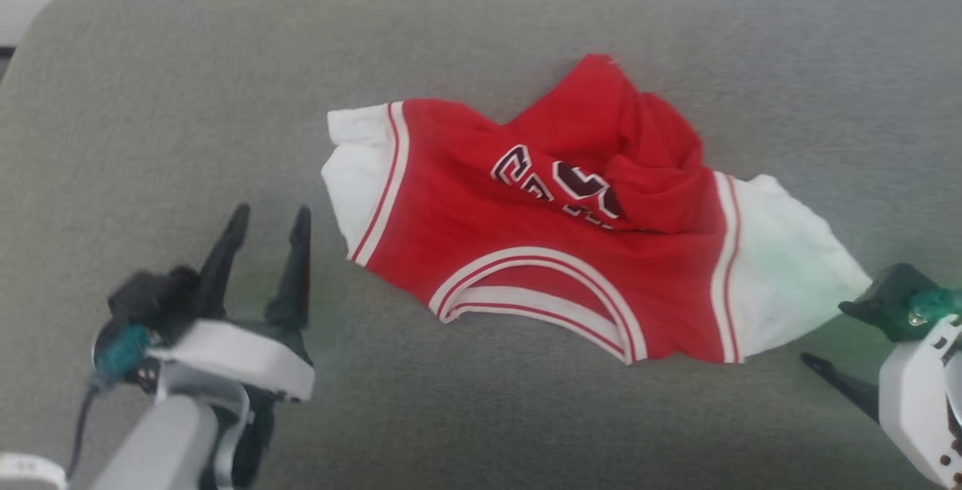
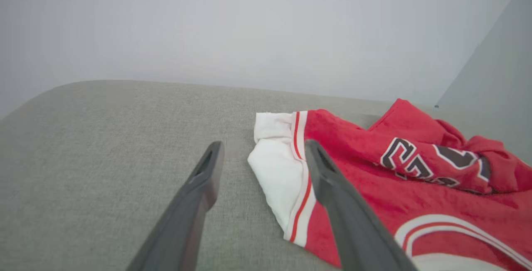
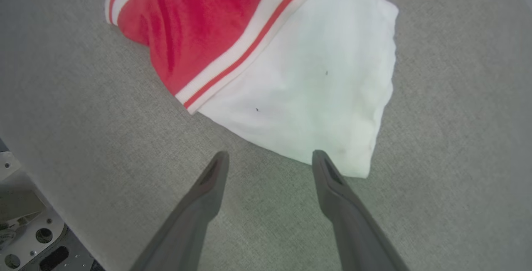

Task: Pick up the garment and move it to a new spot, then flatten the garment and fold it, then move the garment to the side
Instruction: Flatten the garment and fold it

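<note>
The garment [image 1: 571,249] lies mid-cushion, collar toward the robot, its far hem bunched over the number. It looks set down but not yet flattened. The left claw [image 1: 271,210] stands open and empty just beside the garment's left sleeve, and the right claw [image 3: 270,153], also open and empty, stands at its right sleeve's edge. Next, probably, each pinches a sleeve or the hem and draws it outward. Under the garment is a grey fabric cushion [image 1: 150,99], and beyond it a pale wall [image 2: 249,34].
</note>
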`<state>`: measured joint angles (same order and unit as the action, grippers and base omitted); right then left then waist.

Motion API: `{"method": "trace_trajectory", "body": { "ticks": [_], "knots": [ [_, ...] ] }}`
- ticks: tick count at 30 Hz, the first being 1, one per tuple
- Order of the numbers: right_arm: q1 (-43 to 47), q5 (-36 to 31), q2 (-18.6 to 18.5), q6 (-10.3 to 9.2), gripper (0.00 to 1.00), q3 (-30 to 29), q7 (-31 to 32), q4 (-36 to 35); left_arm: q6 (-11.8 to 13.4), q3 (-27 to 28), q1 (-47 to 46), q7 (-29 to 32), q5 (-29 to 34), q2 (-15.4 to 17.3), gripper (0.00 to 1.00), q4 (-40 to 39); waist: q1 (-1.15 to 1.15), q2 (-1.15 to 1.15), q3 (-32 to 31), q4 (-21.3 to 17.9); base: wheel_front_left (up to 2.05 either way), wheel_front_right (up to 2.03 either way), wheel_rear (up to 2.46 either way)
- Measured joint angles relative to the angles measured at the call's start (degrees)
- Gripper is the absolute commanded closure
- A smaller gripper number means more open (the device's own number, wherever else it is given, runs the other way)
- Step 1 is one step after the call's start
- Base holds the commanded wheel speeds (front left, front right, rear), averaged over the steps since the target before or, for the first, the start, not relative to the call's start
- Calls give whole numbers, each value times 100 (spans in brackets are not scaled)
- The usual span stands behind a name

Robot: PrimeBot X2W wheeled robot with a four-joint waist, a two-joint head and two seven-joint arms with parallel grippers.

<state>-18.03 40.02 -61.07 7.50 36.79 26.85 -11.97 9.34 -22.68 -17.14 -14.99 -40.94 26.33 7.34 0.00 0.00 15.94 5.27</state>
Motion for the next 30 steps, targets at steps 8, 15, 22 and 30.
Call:
{"method": "trace_trajectory", "body": {
  "ticks": [8,15,22,30],
  "knots": [
    [-726,77,-92,0,0,1148,88,253,-515,849,591,0,1047,-870,0,-242,0,0,340,312,0,0,0],
    [-1347,-18,-81,40,3,1788,-152,682,-982,1359,618,0,1516,-1257,0,-127,0,0,537,448,0,0,0],
    [-1737,9,88,42,100,2187,-369,1062,-1354,1626,611,0,1873,-1279,0,35,0,0,526,375,0,0,0],
    [-1931,85,287,30,100,2327,-634,1408,-1668,415,-389,907,1920,152,0,207,0,0,466,208,0,0,0]
  ]
}}
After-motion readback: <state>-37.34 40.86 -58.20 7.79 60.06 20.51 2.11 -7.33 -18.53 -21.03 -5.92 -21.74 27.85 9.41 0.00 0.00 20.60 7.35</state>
